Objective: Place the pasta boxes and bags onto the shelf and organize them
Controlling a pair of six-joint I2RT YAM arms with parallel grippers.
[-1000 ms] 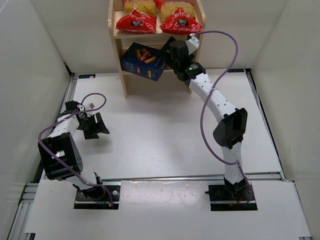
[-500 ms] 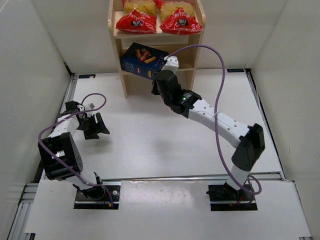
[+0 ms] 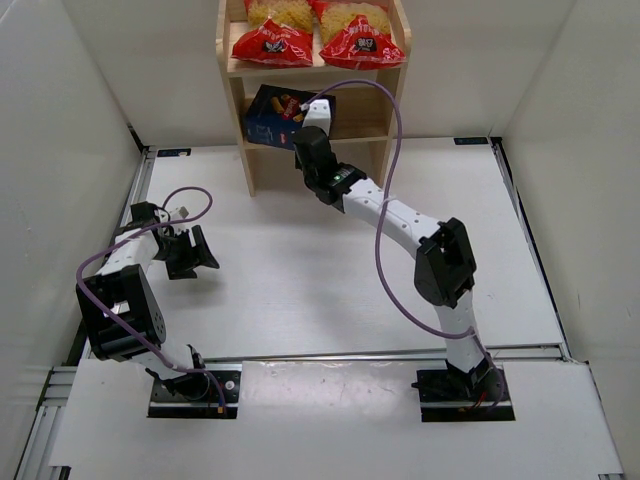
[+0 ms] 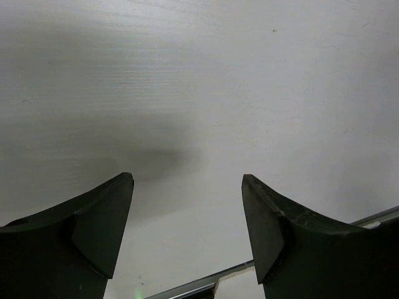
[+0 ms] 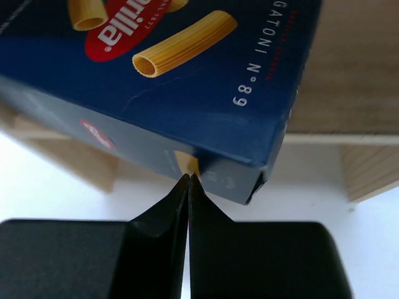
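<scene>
The dark blue pasta box (image 3: 268, 112) lies tilted on the lower board of the wooden shelf (image 3: 310, 71). Its near corner hangs over the board's edge. My right gripper (image 3: 303, 140) is shut with nothing in it. In the right wrist view its closed tips (image 5: 188, 178) press against the box's (image 5: 187, 75) near side face. Two red bags (image 3: 272, 43) (image 3: 361, 42) lie side by side on the board above. My left gripper (image 3: 196, 250) hovers low over the table at the left, open and empty (image 4: 187, 180).
White walls close in the table on the left, back and right. A metal rail (image 3: 140, 190) runs along the table's left edge, close to the left arm. The right arm's purple cable (image 3: 392, 150) loops in front of the shelf's right post (image 3: 385, 160).
My right gripper left the box's right side, shut its jaws and came round to the box's front. The box has slid further back into the shelf. The left arm stays put.
</scene>
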